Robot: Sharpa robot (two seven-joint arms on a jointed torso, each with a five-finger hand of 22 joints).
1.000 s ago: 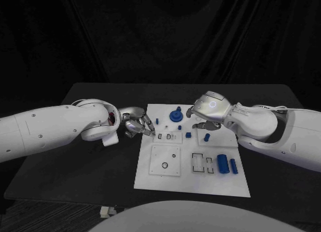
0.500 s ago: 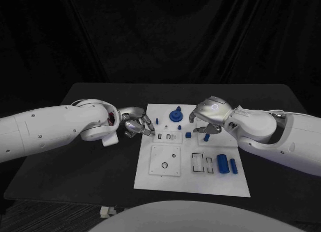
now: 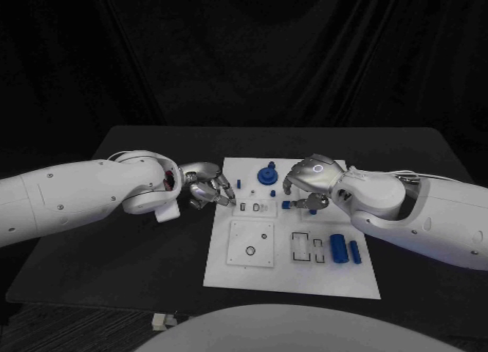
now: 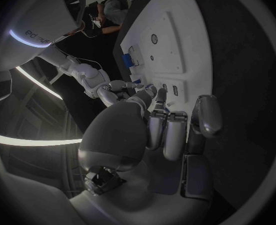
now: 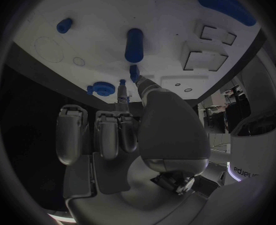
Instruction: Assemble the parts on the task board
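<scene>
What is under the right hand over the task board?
The right hand hangs over the upper middle of the task board. Its wrist view shows a small blue peg at a fingertip and a longer blue cylinder beyond. Whether the fingers touch the peg cannot be told.

The task board (image 3: 291, 264) lies mid-table (image 3: 117, 257), parts (image 3: 354, 251) on it.

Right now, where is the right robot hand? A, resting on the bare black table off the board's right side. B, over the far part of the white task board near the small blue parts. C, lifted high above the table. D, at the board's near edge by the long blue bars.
B: the right robot hand sits over the far half of the task board, by a small blue peg at its fingertips.
</scene>
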